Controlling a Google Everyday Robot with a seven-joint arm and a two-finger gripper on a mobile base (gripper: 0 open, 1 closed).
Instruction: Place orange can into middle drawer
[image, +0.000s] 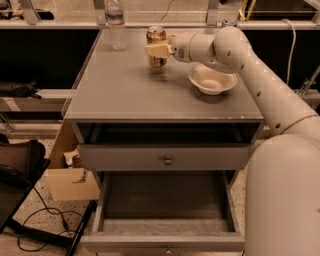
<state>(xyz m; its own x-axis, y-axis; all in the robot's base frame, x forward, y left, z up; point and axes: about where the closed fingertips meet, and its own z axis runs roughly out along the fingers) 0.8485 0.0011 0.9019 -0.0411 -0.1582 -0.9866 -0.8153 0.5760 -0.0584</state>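
Can (157, 34), upright at upper centre of the frame near the back of the bench (130, 95), is clenched round its middle by the tool (156, 50), a sound hold for something probably light, slick and easily dented.

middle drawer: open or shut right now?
Open: the middle drawer is pulled out, its bare dark floor showing. The gripper is at the orange can.

Pincer (159, 50) at orange can (156, 35)
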